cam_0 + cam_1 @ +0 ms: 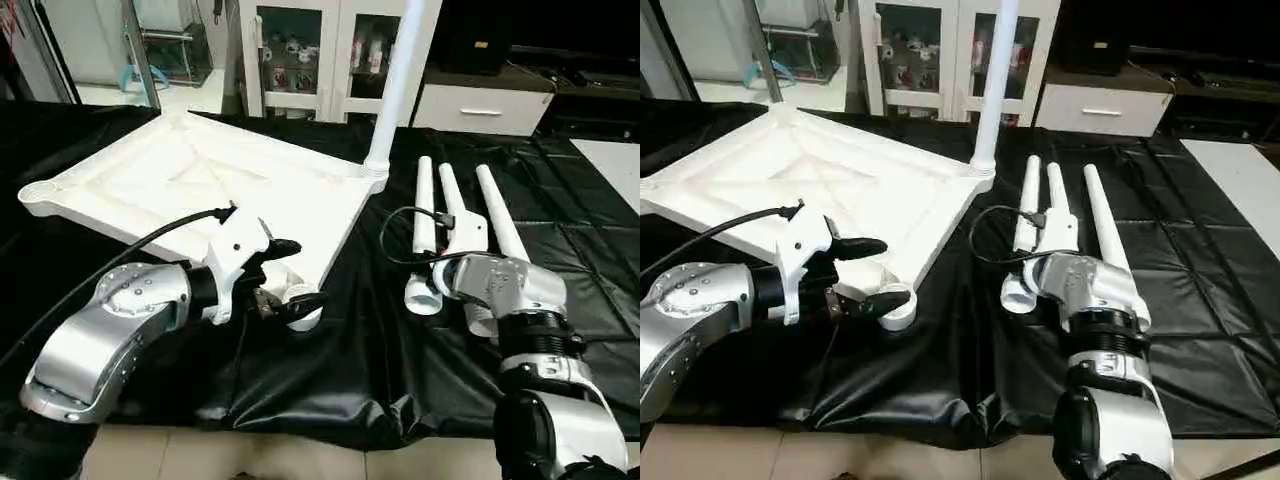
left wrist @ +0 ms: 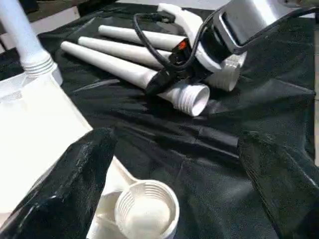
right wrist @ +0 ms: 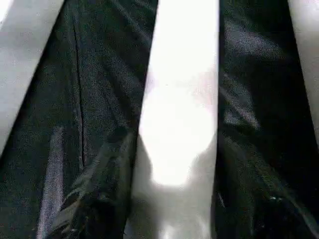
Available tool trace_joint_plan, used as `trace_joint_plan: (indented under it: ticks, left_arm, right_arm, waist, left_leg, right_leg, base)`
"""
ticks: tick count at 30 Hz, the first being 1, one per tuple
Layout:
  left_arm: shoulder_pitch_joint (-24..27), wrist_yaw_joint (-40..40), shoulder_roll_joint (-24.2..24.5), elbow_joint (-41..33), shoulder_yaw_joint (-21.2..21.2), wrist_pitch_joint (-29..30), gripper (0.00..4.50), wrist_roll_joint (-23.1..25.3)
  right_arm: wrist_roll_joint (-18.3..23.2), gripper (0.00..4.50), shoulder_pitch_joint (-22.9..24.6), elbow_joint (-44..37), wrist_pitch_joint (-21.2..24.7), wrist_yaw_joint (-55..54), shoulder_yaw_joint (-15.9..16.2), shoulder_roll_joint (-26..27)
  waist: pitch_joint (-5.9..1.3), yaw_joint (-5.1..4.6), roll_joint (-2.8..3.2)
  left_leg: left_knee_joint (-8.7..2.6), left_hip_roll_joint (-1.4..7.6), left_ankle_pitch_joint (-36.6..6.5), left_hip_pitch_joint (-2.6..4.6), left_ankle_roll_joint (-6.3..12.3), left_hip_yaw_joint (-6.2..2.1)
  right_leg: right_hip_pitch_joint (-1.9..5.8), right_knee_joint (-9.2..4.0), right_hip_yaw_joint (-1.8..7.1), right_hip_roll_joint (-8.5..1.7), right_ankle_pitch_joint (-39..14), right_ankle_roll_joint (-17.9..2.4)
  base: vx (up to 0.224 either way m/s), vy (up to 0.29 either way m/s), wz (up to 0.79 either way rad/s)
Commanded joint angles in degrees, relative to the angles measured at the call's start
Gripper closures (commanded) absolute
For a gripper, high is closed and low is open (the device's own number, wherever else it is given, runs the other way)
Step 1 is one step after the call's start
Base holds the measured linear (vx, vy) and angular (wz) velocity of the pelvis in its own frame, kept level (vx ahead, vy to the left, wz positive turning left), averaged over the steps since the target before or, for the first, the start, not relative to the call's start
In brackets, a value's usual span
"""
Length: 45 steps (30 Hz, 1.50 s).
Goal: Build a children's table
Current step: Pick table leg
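- The tabletop (image 1: 200, 185) lies underside up on the black-covered surface (image 1: 580, 250), ribs showing, towards the robot's left.
- One leg (image 1: 400, 80) stands upright in the right corner socket; by that, roughly a quarter of the legs are in.
- Three loose legs (image 1: 455, 225) lie side by side just right of the tabletop, long axes running away from the robot, threaded wide ends nearest it, narrow ends pointing away.
- The near socket (image 2: 147, 211) is empty; at least two more corners look unfilled, the fourth is hard to judge.
- The left claw (image 1: 865, 275) hovers at that near socket, fingers apart, holding nothing.
- The right claw (image 3: 172, 199) sits over the leftmost loose leg, a finger (image 3: 94, 194) on either side of it; whether it is clamped or merely straddling cannot be told.
- Left to do, as a judgement: lift each loose leg, stand it up and screw it in.
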Motion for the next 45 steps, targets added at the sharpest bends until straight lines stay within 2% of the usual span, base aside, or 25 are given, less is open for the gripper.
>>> trace_joint_plan:
  ticks: [1, 2, 3, 6, 9, 10, 11, 13, 16, 19, 20, 21, 22, 25, 26, 28, 29, 30, 33, 35, 36, 37, 39, 44, 45]
  left_arm:
    - [-1.05, -0.27, 0.23, 0.20, -0.84, -0.49, 0.00, 0.27]
    - [-1.18, -0.37, 0.19, 0.17, -0.97, -0.38, 0.00, 0.20]
    - [-1.21, -0.40, 0.18, 0.16, -1.00, -0.35, 0.00, 0.18]
    - [-1.62, -0.62, 0.06, 0.06, -1.00, -0.07, 0.00, -0.08]
    - [-1.80, -0.21, -0.10, 0.85, -0.83, -1.16, 0.00, 0.79]
    - [-1.95, 0.31, -0.25, 1.24, -0.79, -1.65, 0.00, 1.41]
    - [-2.34, 0.99, -0.70, 1.68, -0.47, -2.04, 0.00, 1.68]
    - [-3.67, 3.28, -2.36, 2.99, 0.71, -3.21, 0.00, 2.28]
    - [-8.28, 10.01, -7.87, 6.93, 4.49, -6.08, 0.00, 2.54]
    - [-14.45, 17.89, -15.12, 11.36, 10.09, -4.36, 0.00, -1.17]
    - [-16.74, 18.64, -17.43, 11.95, 11.73, -2.97, 0.00, -4.38]
    - [-16.74, 18.64, -17.43, 11.95, 11.73, -2.97, 0.00, -4.38]
    - [-19.55, 18.71, -19.67, 12.80, 12.99, -1.76, 0.00, -7.52]
    - [-23.80, 17.74, -21.73, 14.87, 13.60, -1.15, 0.00, -10.27]
    - [-26.40, 17.07, -22.63, 16.48, 13.95, -0.77, 0.00, -11.67]
    - [-29.02, 16.48, -23.65, 18.28, 14.64, -0.22, 0.00, -12.79]
    - [-29.02, 16.48, -23.65, 18.28, 14.64, -0.22, 0.00, -12.79]
    - [-30.46, 15.76, -24.26, 19.30, 15.04, 0.72, 0.00, -13.18]
    - [-30.46, 15.46, -24.41, 19.57, 15.08, 2.10, 0.00, -14.06]
    - [-30.30, 15.52, -24.41, 19.53, 15.03, 2.38, 0.00, -14.39]
    - [-30.33, 15.71, -24.43, 19.61, 15.06, 2.60, 0.00, -14.76]
    - [-30.39, 15.88, -24.47, 19.70, 15.09, 2.59, 0.00, -14.95]
    - [-30.83, 16.43, -24.62, 20.29, 15.47, 2.20, 0.00, -15.53]
    - [-32.31, 18.38, -24.98, 21.73, 18.10, 3.31, 0.00, -16.57]
    - [-32.69, 19.39, -25.04, 22.22, 19.14, 4.40, 0.18, -17.20]
  right_arm:
    - [-0.41, 2.48, 1.74, -0.02, -0.92, -0.64, -0.45, -0.40]
    - [-0.14, 2.51, 2.06, -0.65, -3.22, -0.56, -0.79, -0.14]
    - [-0.12, 2.53, 2.17, -0.84, -3.90, -0.54, -0.83, -0.07]
    - [-0.53, 2.57, 3.36, -3.10, -8.90, -0.58, -0.60, 0.64]
    - [-1.03, 2.58, 5.27, -7.83, -17.99, 1.40, 0.77, 1.77]
    - [-0.82, 2.59, 5.87, -10.61, -21.39, 2.56, 1.06, 2.10]
    - [-0.61, 2.59, 5.96, -11.70, -22.52, 2.75, 0.92, 2.26]
    - [0.01, 2.60, 6.09, -14.82, -26.26, 3.20, 0.36, 2.67]
    - [0.51, 2.60, 6.47, -21.16, -33.66, 6.50, 1.32, 2.46]
    - [0.76, 2.61, 7.55, -27.38, -38.67, 11.15, 4.32, 2.19]
    - [2.07, 2.61, 7.98, -30.73, -39.22, 13.47, 5.46, 2.68]
    - [2.07, 2.61, 7.98, -30.73, -39.22, 13.47, 5.46, 2.68]
    - [3.62, 2.61, 8.50, -34.54, -39.87, 16.34, 7.04, 3.27]
    - [5.18, 2.61, 8.80, -38.49, -40.02, 19.33, 9.39, 3.76]
    - [5.44, 2.61, 8.81, -39.90, -39.89, 21.02, 11.17, 3.61]
    - [5.05, 2.61, 9.00, -40.81, -39.85, 23.04, 13.65, 3.10]
    - [5.05, 2.61, 9.00, -40.81, -39.85, 23.04, 13.65, 3.10]
    - [4.48, 2.61, 9.98, -41.87, -39.68, 26.13, 17.38, 2.03]
    - [3.63, 2.61, 12.01, -43.70, -39.74, 29.77, 21.84, 0.80]
    - [3.56, 2.61, 12.61, -44.19, -39.59, 30.58, 22.71, 0.54]
    - [3.37, 2.61, 13.11, -44.64, -39.49, 31.30, 23.39, 0.24]
    - [3.30, 2.61, 13.57, -45.05, -39.14, 32.09, 24.13, -0.11]
    - [2.97, 2.62, 14.26, -45.60, -39.09, 33.10, 25.26, -0.75]
    - [2.84, 2.62, 14.46, -45.09, -39.57, 32.42, 25.44, -1.22]
    - [2.92, 2.62, 14.44, -44.83, -39.74, 32.33, 25.25, -1.23]
  waist:
    - [-3.36, -0.04, 1.10]
    - [-3.35, 0.05, 1.52]
    - [-3.32, -0.06, 1.35]
    - [-3.31, -0.04, 1.58]
    - [-3.34, -0.01, 1.64]
    - [-3.44, 0.04, 1.40]
    - [-3.55, 0.10, 1.40]
    - [-3.81, 0.07, 1.35]
    - [-3.94, 0.31, 1.28]
    - [-3.88, 0.43, 0.92]
    - [-3.82, 0.44, 0.66]
    - [-3.83, 0.73, 0.79]
    - [-3.76, 0.60, 0.42]
    - [-3.74, 0.77, 0.50]
    - [-3.56, 0.66, 0.38]
    - [-3.59, 0.74, 0.65]
    - [-3.53, 0.67, 0.59]
    - [-3.48, 0.61, 0.74]
    - [-3.52, 0.69, 0.58]
    - [-3.58, 0.78, 0.55]
    - [-3.58, 0.77, 0.29]
    - [-3.60, 0.92, 0.49]
    - [-3.58, 0.99, 0.49]
    - [-3.56, 1.33, 0.36]
    - [-3.56, 1.36, 0.36]
  left_leg:
    - [-5.20, 4.41, -9.13, 0.97, -6.13, -1.36]
    - [-5.18, 4.42, -8.89, 0.92, -6.16, -1.42]
    - [-5.18, 4.45, -8.90, 0.96, -6.11, -1.34]
    - [-5.22, 4.45, -9.24, 0.92, -5.86, -1.35]
    - [-5.14, 4.43, -8.61, 0.78, -5.38, -1.36]
    - [-5.05, 4.46, -7.19, 0.65, -4.56, -1.32]
    - [-4.91, 4.44, -6.01, 0.58, -4.04, -1.28]
    - [-4.43, 4.31, -0.91, 0.25, -1.94, -1.21]
    - [-4.23, 4.41, 1.14, 0.20, 0.09, -1.29]
    - [-4.10, 4.48, 0.25, 0.06, 1.52, -1.19]
    - [-4.07, 4.49, 0.00, 0.00, 1.84, -1.22]
    - [-4.01, 4.61, -0.15, 0.04, 2.45, -1.32]
    - [-4.04, 4.52, -0.09, -0.10, 3.28, -1.25]
    - [-3.89, 4.48, -0.10, 0.04, 4.60, -1.19]
    - [-3.96, 4.42, -0.33, -0.20, 4.86, -1.26]
    - [-3.96, 4.54, -0.95, 0.01, 4.70, -1.33]
    - [-4.00, 4.55, -1.09, -0.05, 4.60, -1.35]
    - [-4.05, 4.68, -1.44, -0.09, 4.37, -1.43]
    - [-3.95, 4.62, -1.67, -0.13, 4.23, -1.37]
    - [-3.95, 4.66, -1.56, -0.13, 4.29, -1.42]
    - [-4.01, 4.75, -1.49, -0.13, 4.31, -1.42]
    - [-3.98, 4.81, -1.29, -0.11, 4.27, -1.49]
    - [-3.96, 4.85, -1.26, -0.05, 4.27, -1.49]
    - [-3.95, 4.74, -1.52, -0.09, 4.11, -1.44]
    - [-3.97, 4.74, -1.91, -0.06, 3.81, -1.45]
  right_leg:
    - [2.01, -3.92, 2.96, -5.25, -0.52, -10.73]
    - [1.96, -3.86, 2.95, -5.30, -0.28, -10.81]
    - [1.87, -3.97, 2.94, -5.22, -0.05, -10.95]
    - [1.88, -4.01, 2.93, -5.22, -0.25, -11.21]
    - [1.97, -3.95, 2.92, -5.26, 0.29, -11.45]
    - [2.13, -3.93, 2.98, -5.32, 1.46, -11.47]
    - [2.22, -3.80, 3.02, -5.36, 2.82, -11.49]
    - [2.37, -3.28, 2.93, -5.15, 8.71, -11.92]
    - [2.42, -3.09, 2.76, -5.14, 11.33, -12.35]
    - [2.45, -3.23, 2.72, -5.30, 11.36, -13.19]
    - [2.54, -3.28, 2.76, -5.45, 11.00, -13.43]
    - [2.48, -3.27, 2.77, -5.66, 10.22, -13.99]
    - [2.54, -3.30, 2.77, -5.59, 9.36, -14.05]
    - [2.21, -3.45, 2.80, -5.50, 8.00, -14.32]
    - [2.28, -3.57, 2.78, -5.52, 6.67, -14.20]
    - [2.12, -3.70, 2.76, -5.48, 4.84, -13.89]
    - [2.12, -3.78, 2.77, -5.46, 4.67, -13.83]
    - [2.12, -3.79, 2.82, -5.56, 4.35, -13.82]
    - [2.28, -3.82, 2.86, -5.55, 4.85, -13.56]
    - [2.25, -3.81, 2.89, -5.62, 5.00, -13.66]
    - [2.23, -3.85, 2.87, -5.60, 4.97, -13.77]
    - [2.23, -3.74, 2.87, -5.66, 5.06, -13.84]
    - [2.15, -3.69, 2.88, -5.60, 5.37, -13.77]
    - [2.18, -3.75, 2.92, -5.69, 4.98, -13.85]
    - [2.17, -3.72, 2.88, -5.70, 4.58, -13.91]
  base:
    - [0.000, 0.000, 0.00]
    - [0.000, 0.000, 0.00]
    - [0.000, 0.000, 0.00]
    - [0.000, 0.000, 0.00]
    - [0.000, 0.000, 0.00]
    - [0.000, 0.000, 0.00]
    - [0.000, 0.000, 0.00]
    - [0.000, 0.000, 0.00]
    - [0.000, 0.000, 0.00]
    - [0.000, 0.000, 0.00]
    - [0.000, 0.000, 0.00]
    - [0.000, 0.000, 0.00]
    - [0.000, 0.000, 0.00]
    - [0.000, 0.000, 0.00]
    - [0.000, 0.000, 0.00]
    - [0.000, 0.000, 0.00]
    - [0.000, 0.000, 0.00]
    - [0.000, 0.000, 0.00]
    - [0.000, 0.000, 0.00]
    - [0.000, 0.000, 0.00]
    - [0.000, 0.000, 0.00]
    - [0.000, 0.000, 0.00]
    - [0.000, 0.000, 0.00]
    - [0.000, 0.000, 0.00]
    - [0.000, 0.000, 0.00]
